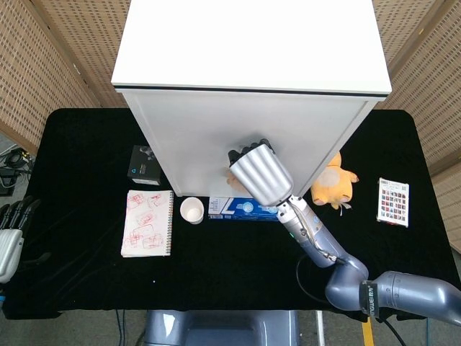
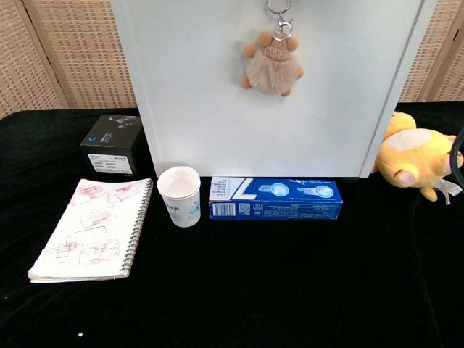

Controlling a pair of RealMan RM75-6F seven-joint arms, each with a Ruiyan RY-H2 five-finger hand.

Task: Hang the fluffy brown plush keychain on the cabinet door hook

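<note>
Head and chest views of the cabinet scene. The fluffy brown plush keychain (image 2: 272,67) hangs against the white cabinet door (image 2: 217,109), its metal ring (image 2: 280,9) reaching the top edge of the chest view, so the hook itself is cut off. In the head view the right robot hand (image 1: 259,173) is raised in front of the door and covers most of the keychain, of which only a tan sliver (image 1: 231,180) shows at its left side; seen from the back, its fingers cannot be judged as apart or closed, and it does not appear in the chest view. The left robot hand (image 1: 9,234) is cropped by the left edge of the head view, beside the black surface (image 1: 86,144), with nothing visible in it; its fingers are stretched out open. On the surface, from left to right, lie a spiral notebook (image 2: 90,228), a small black box (image 2: 112,143), a paper cup (image 2: 179,196), a blue carton (image 2: 275,199) and a yellow plush toy (image 2: 419,163). Only the head view shows the card pack (image 1: 393,202).
</note>
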